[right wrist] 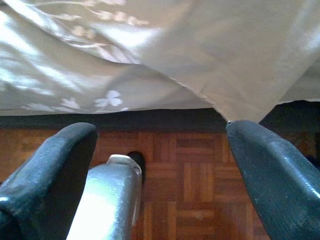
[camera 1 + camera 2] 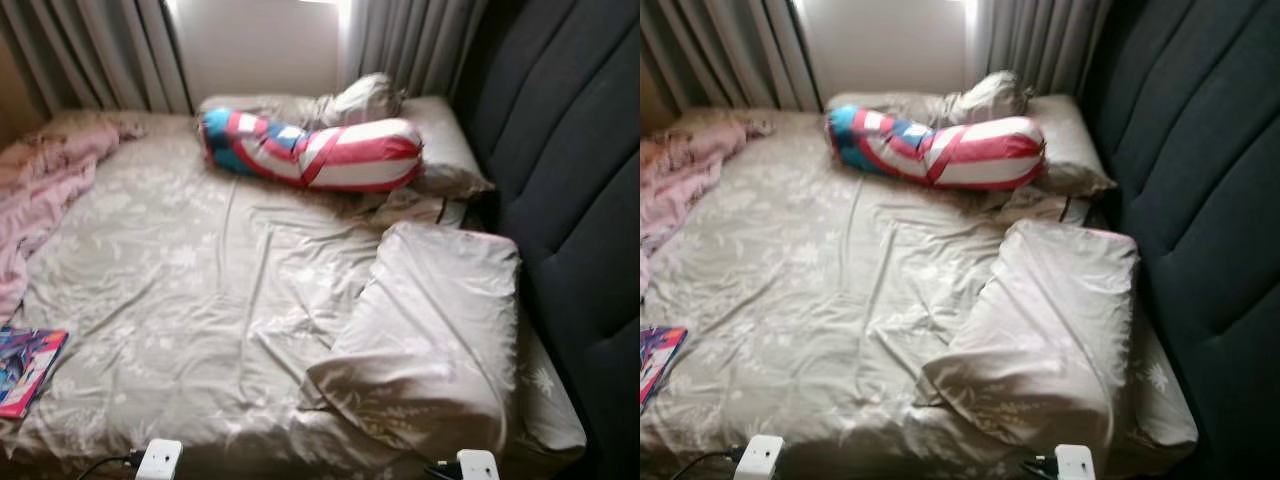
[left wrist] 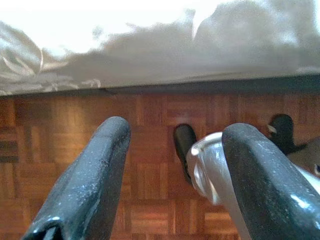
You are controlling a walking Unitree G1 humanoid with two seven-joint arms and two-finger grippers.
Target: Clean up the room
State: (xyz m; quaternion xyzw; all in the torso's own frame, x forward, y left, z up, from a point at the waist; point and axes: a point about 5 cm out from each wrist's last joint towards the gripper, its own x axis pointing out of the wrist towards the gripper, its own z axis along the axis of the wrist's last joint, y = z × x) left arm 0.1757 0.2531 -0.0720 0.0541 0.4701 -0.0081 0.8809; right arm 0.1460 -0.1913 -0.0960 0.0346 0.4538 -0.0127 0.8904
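Both tools, left [image 3: 172,175] and right [image 1: 160,170], hang spread and empty below the bed's [image 2: 200,300] edge. Ahead of you, the pillow [image 2: 430,330] looks soft, light; pinch a corner.

Before us lies the bed [image 2: 200,290], with the headboard [image 2: 570,150] along its right side and curtains [image 2: 100,50] behind its far end. On the bed, a bolster [image 2: 320,152] lies across the far part, and behind it, near the far right corner, sit a pillow [image 2: 440,140] and a bundled cloth [image 2: 365,98]. Nearer to us on the right, just beside the headboard, lies a second pillow [image 2: 430,330]. A blanket [image 2: 45,180] is heaped along the left edge, and a book [image 2: 28,365] rests at the near left corner.
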